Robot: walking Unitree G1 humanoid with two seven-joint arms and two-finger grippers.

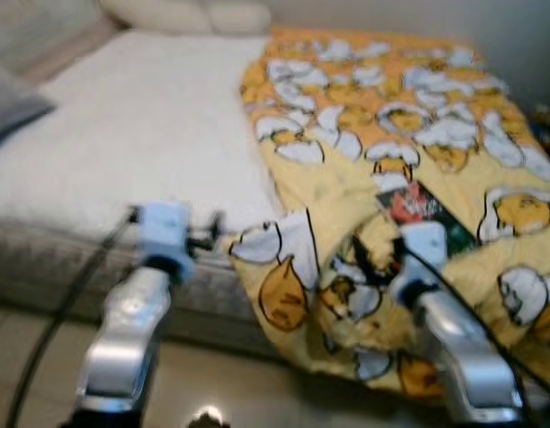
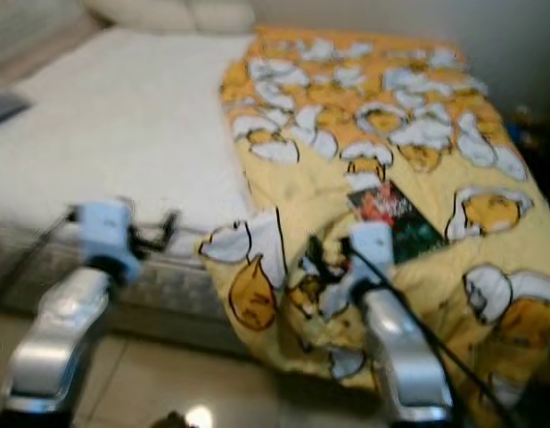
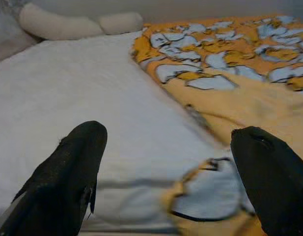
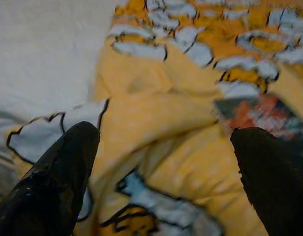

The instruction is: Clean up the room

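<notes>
A yellow blanket printed with white and orange cartoon figures covers the right half of the bed and hangs bunched over its front edge. On it lies a dark book with a red and green cover. The bare white mattress takes up the left half. My left gripper hovers at the mattress's front edge, just left of the blanket's hanging corner, open and holding nothing. My right gripper is open over the bunched fold of the blanket, with the book just beyond it.
Two cream pillows lie at the head of the bed. A grey cushion sits at the far left edge. Pale tiled floor runs along the bed's front. Dark clutter stands at the right beside the bed.
</notes>
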